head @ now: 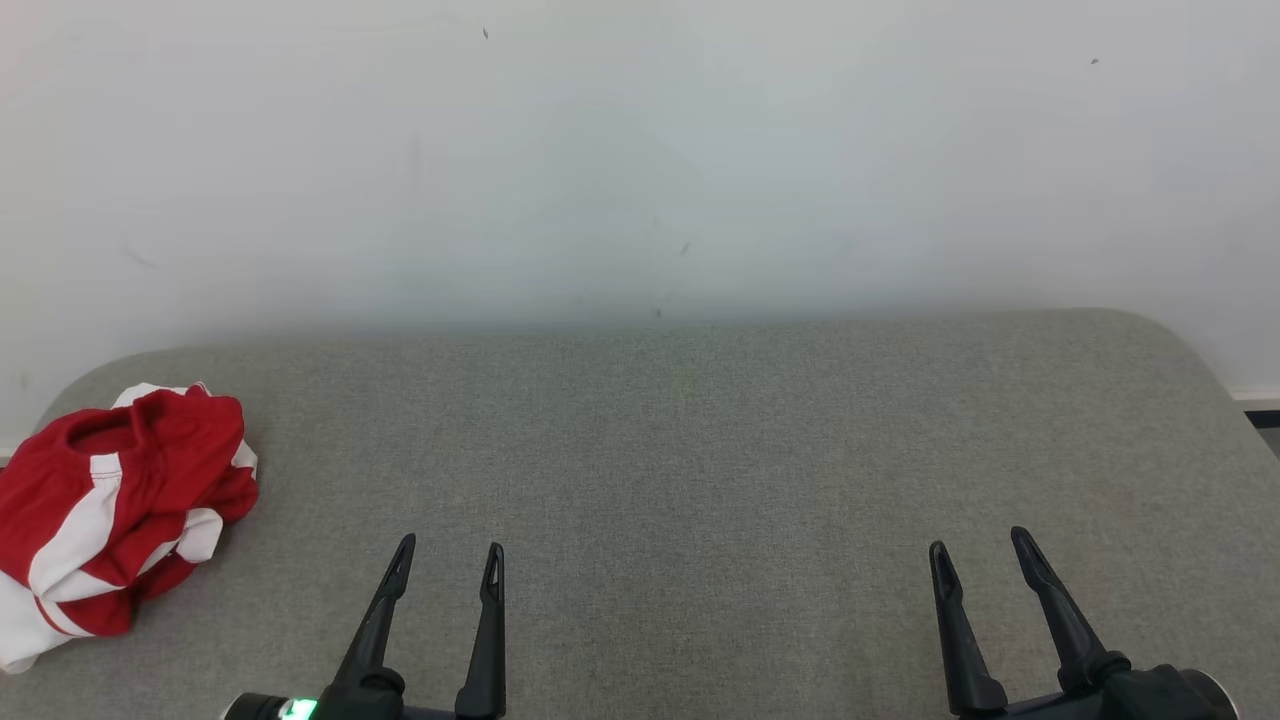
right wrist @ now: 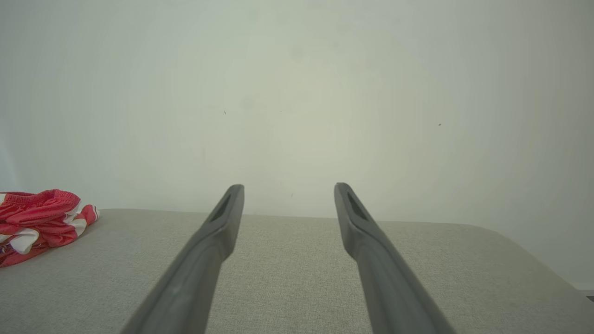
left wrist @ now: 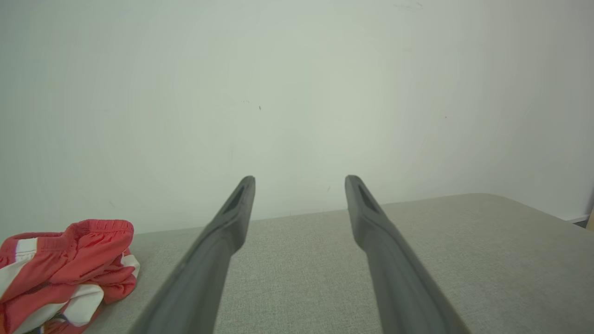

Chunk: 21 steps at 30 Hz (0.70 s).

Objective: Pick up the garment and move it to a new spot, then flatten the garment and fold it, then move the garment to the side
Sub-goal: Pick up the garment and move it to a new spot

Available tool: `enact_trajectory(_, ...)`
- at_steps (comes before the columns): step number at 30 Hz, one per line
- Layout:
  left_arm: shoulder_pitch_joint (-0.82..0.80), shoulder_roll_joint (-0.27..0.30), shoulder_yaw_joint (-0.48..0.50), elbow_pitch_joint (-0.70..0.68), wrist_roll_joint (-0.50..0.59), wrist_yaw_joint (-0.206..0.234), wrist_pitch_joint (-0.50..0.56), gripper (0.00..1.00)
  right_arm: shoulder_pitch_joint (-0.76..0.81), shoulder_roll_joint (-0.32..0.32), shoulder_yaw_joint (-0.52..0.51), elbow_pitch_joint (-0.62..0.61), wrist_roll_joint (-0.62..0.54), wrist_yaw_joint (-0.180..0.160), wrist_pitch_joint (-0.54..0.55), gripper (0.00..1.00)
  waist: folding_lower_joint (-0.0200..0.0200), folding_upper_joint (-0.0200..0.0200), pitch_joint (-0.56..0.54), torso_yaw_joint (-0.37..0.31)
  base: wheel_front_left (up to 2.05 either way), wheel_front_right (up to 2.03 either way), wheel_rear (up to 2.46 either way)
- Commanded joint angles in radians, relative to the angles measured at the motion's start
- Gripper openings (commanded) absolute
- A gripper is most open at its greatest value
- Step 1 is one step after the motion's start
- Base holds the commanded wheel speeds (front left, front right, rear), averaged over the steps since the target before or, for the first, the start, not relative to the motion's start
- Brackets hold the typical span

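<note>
A: Grippers?
B: Two. The left gripper [head: 450, 545] is spread wide and holds nothing; the right gripper [head: 978, 540] is released too. Both are over the grey padded surface [head: 700, 450].
A: And the garment [head: 120, 510]?
B: One, red-and-white, bunched at the surface's left edge, well apart from both.

Soft, even light fills the room, probably from overhead, bright but without glare. The white wall [head: 640, 150] dims to grey toward its corners, and a faint shadow band lies where it meets the grey cushion [head: 700, 450]. The head view is crisp. In the wrist views the near fingers [left wrist: 199, 287] blur, and the garment [left wrist: 69, 264] washes out to coral.
</note>
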Motion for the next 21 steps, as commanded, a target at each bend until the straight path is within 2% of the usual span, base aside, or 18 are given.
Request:
enact_trajectory(1,0.013,0.003,0.003,0.001,-0.004,0.001,-0.004,1.0,0.004,0.0,0.002,0.002,-0.003,0.004,-0.002,1.0,-0.0001,0.0,-0.002,0.002,0.0,0.0,0.0)
enact_trajectory(11,0.021,0.003,0.006,0.01,-0.011,0.003,-0.004,1.0,0.014,-0.001,0.008,0.006,0.001,0.004,-0.002,1.0,-0.0001,0.0,-0.012,0.02,0.0,0.0,0.0)
enact_trajectory(21,0.002,0.003,0.008,0.004,-0.002,0.013,-0.003,1.0,0.019,-0.002,0.029,0.004,0.006,0.004,-0.001,1.0,-0.0001,0.0,0.004,0.097,0.0,0.0,0.0)
